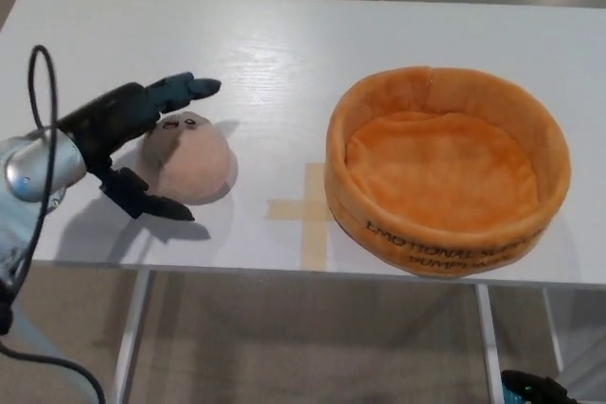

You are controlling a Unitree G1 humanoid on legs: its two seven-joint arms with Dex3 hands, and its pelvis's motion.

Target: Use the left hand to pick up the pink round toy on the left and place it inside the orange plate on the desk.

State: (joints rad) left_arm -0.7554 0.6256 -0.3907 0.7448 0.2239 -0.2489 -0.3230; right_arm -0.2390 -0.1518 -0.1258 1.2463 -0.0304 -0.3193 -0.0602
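A pink round plush toy (189, 158) with a small face rests on the white desk (284, 54) at the left. My left hand (133, 144) is around it from the left, open: the two fingers (185, 88) reach over its top and the thumb (151, 201) lies at its near side. The toy still sits on the desk. To the right stands the orange plush plate (544, 134), a round soft bowl with high walls and black lettering on its front, with nothing inside. My right hand just shows at the bottom right corner.
A tan tape cross (308, 210) marks the desk between the toy and the plate. The desk's front edge runs just below both. A black cable (38, 120) loops over my left forearm. The dark object (535, 388) at bottom right is part of my right hand.
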